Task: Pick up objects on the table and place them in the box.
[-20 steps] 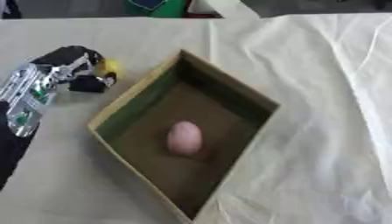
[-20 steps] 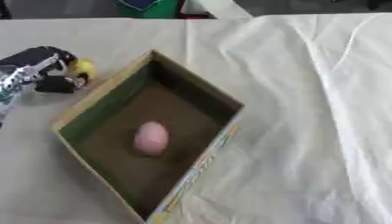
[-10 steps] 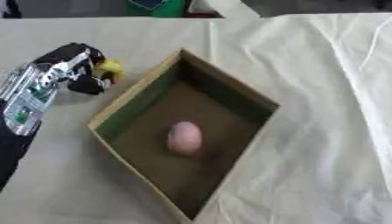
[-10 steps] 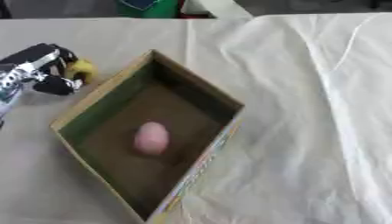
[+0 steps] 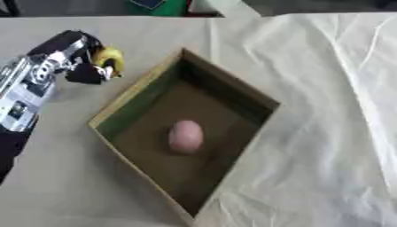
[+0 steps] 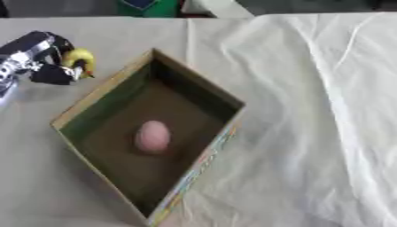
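Observation:
An open cardboard box (image 5: 138, 91) lies askew in the middle of the table, with a pink egg-shaped thing (image 5: 186, 136) on its floor. My left hand (image 5: 74, 55) comes in from the left, just outside the box's upper left wall. Its fingers are curled round a small yellow object (image 5: 108, 58), held a little above the table near the box's rim. My right hand shows in neither view.
A white crumpled cloth (image 5: 333, 111) covers the right half of the table. Beige tabletop (image 5: 62, 177) lies left of and below the box. At the far edge stand a green object (image 5: 155, 6) and a white one (image 5: 221, 6).
My left hand has moved up with the yellow object, slightly farther from the box's upper left wall. The box and the pink thing have stayed put.

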